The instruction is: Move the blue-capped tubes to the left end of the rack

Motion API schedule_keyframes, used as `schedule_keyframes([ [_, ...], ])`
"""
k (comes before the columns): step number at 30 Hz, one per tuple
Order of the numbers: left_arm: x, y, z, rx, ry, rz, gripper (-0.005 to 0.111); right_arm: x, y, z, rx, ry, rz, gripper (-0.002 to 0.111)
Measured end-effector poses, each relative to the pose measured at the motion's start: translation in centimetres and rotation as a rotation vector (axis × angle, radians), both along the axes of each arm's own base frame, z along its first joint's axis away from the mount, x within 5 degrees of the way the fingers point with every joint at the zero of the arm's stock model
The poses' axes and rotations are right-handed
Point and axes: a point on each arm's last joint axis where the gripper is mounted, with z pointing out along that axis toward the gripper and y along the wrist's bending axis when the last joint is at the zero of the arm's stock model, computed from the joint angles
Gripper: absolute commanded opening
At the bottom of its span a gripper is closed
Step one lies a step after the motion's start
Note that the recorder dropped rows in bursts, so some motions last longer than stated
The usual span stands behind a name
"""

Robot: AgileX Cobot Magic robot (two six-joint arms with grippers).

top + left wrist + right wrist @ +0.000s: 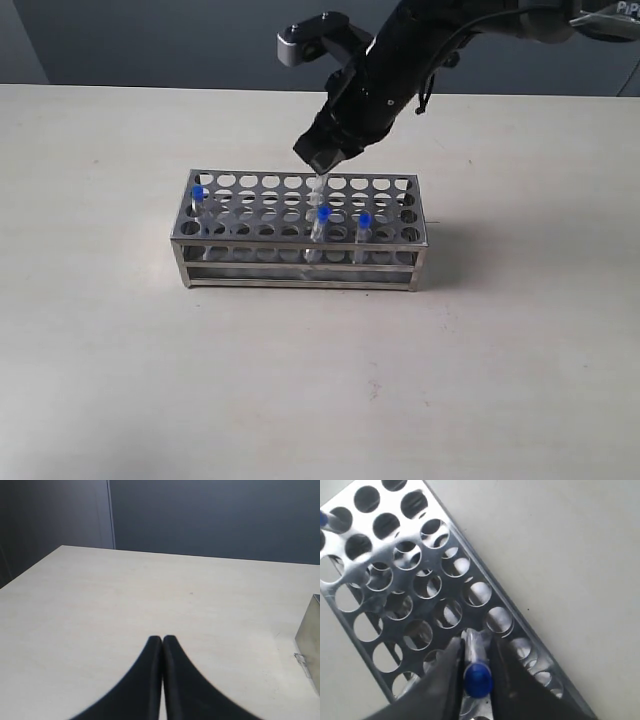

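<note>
The steel rack (pixel 300 262) stands mid-table. Blue-capped tubes sit in it: one at the left end (pixel 198 194), two in the front rows right of the middle (pixel 324 214) (pixel 364 219). My right gripper (pixel 318 168) hangs over the rack's middle, shut on another blue-capped tube (pixel 478 679). That tube's clear lower end (pixel 318 188) points at the holes of the rear rows. In the right wrist view the fingers (pixel 451 655) clamp the tube body above the rack (pixel 380 625). My left gripper (pixel 162 639) is shut and empty over bare table, out of the exterior view.
The rack's corner (pixel 310 635) shows at the side of the left wrist view. The beige table (pixel 320 380) spreads all round the rack, with a dark wall behind. The black right arm (pixel 400 60) reaches in from the upper right.
</note>
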Motion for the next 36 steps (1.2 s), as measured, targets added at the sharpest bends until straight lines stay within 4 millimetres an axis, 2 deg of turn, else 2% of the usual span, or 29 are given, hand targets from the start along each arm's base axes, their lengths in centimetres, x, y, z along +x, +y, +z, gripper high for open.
schedule_keyframes([
  [3,0.0,0.0,0.0,0.000,0.000,0.000,0.001,-0.3,-0.3,1.6,0.013,-0.034,0.004,-0.001],
  [6,0.0,0.0,0.0,0.000,0.000,0.000,0.001,-1.0,0.7,3.3,0.025,-0.096,0.053,-0.001],
  [10,0.0,0.0,0.0,0.000,0.000,0.000,0.001,-1.9,4.2,6.9,0.111,-0.240,0.119,-0.001],
  [12,0.0,0.0,0.0,0.000,0.000,0.000,0.001,-2.0,5.6,7.5,0.135,-0.274,0.143,-0.001],
  [17,0.0,0.0,0.0,0.000,0.000,0.000,0.001,-1.0,7.5,6.3,0.139,-0.263,0.166,-0.001],
  [22,0.0,0.0,0.0,0.000,0.000,0.000,0.001,-0.5,8.4,4.9,0.147,-0.213,0.171,-0.001],
  [30,0.0,0.0,0.0,0.000,0.000,0.000,0.001,-1.5,9.6,4.2,0.149,-0.192,0.207,-0.001],
  [36,0.0,0.0,0.0,0.000,0.000,0.000,0.001,-1.7,10.7,3.0,0.151,-0.198,0.223,-0.001],
])
